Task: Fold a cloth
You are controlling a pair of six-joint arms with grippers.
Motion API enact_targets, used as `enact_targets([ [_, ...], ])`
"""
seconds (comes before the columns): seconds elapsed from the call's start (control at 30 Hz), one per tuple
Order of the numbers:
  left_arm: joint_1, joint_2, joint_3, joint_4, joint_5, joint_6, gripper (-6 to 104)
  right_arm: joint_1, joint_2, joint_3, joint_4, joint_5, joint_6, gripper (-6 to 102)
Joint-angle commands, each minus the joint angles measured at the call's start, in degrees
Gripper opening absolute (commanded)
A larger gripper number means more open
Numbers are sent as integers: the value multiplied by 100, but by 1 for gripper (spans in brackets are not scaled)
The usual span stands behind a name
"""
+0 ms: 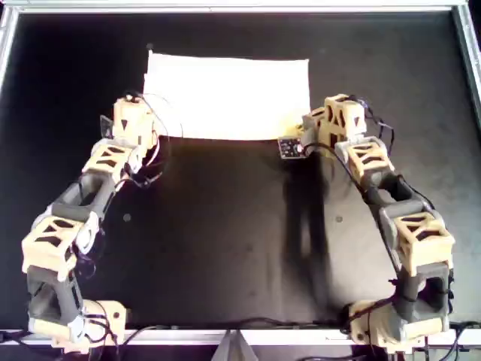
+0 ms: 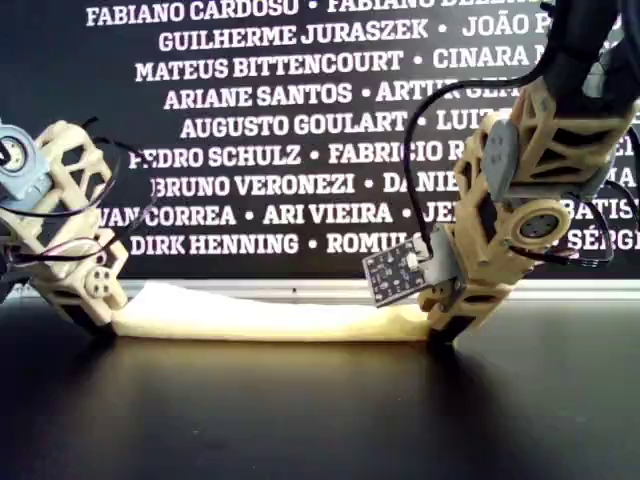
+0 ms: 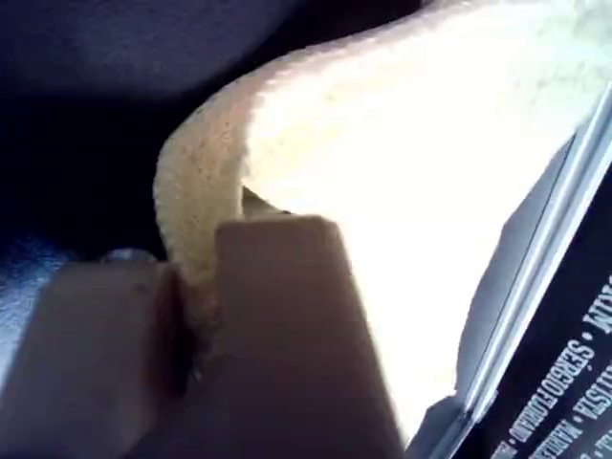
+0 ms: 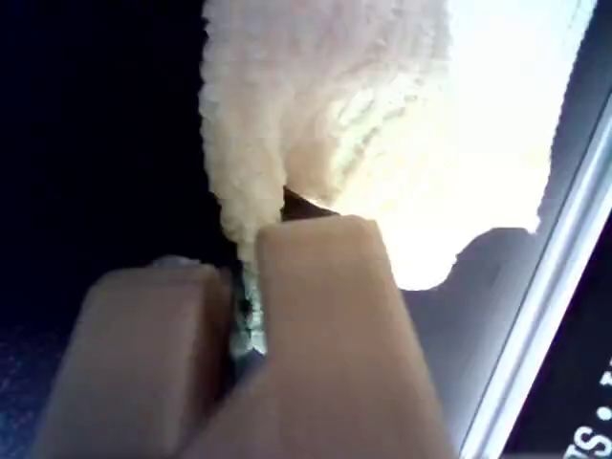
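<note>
The pale cream cloth [image 1: 225, 94] lies as a wide rectangle at the far middle of the black table [image 1: 225, 241]. In the exterior view the cloth [image 2: 270, 318] is a low, thick strip stretched between both grippers. My left gripper [image 1: 146, 131] is at the cloth's near corner on the overhead view's left, shut on a bunched edge of the cloth [image 3: 382, 191]. My right gripper [image 1: 307, 131] is at the near corner on the overhead view's right, shut on a pinched fold of the cloth [image 4: 325, 115]. Both sets of fingertips sit low by the table.
A metal rail [image 1: 225, 9] runs along the table's far edge, with side rails [image 1: 470, 53] at the overhead view's right. A black banner with white names [image 2: 260, 120] stands behind. A small circuit board [image 1: 290, 147] hangs off the right wrist.
</note>
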Motion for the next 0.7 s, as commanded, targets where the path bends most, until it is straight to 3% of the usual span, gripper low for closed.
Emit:
enact_targets([
  [0.0, 9, 132, -53, 79, 18, -18, 2, -26, 352, -264, -176, -53, 26, -1],
  [0.23, 0, 316, 123, 185, 26, 70, 2, -88, 439, 62, -149, -53, 26, -1],
  [0.67, -62, 2259, 2435, 185, 44, 70, 2, -44, 2373, 2470, -149, -53, -70, -1],
])
